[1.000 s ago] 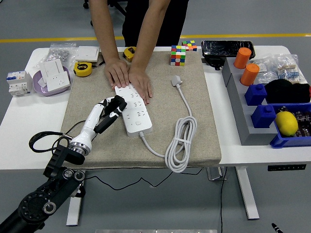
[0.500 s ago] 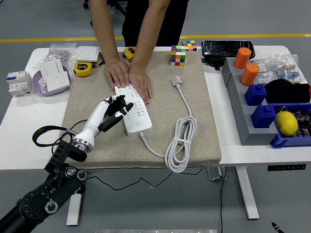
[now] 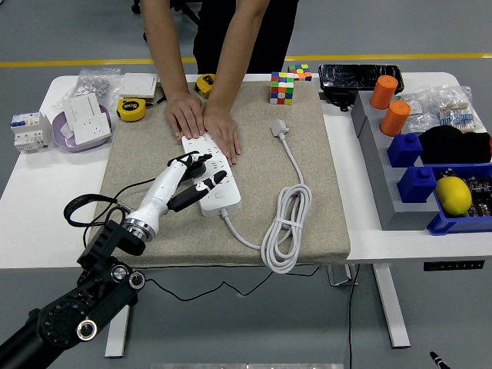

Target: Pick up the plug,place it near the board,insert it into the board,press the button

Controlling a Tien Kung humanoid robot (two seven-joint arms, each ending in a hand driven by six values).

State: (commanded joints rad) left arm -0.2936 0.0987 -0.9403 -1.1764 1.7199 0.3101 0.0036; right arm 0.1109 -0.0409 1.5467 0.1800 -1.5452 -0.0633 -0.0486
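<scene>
Black plug at your left hand, on the power strip (image 3: 217,183) that serves as the board. Its thin black cable runs off to the left.

Your left hand (image 3: 196,178) hovers over the strip's near half with fingers spread and holding nothing; the right hand is not in view. A person's hands (image 3: 201,123) press down on the strip's far end, steadying it.

Judged from its look, the plug is a small, rigid, light plastic body with smooth faces, so expect some slip. Take it across the sides of the moulded head, not by the cable, which is soft and will bend rather than steer the pins.
</scene>
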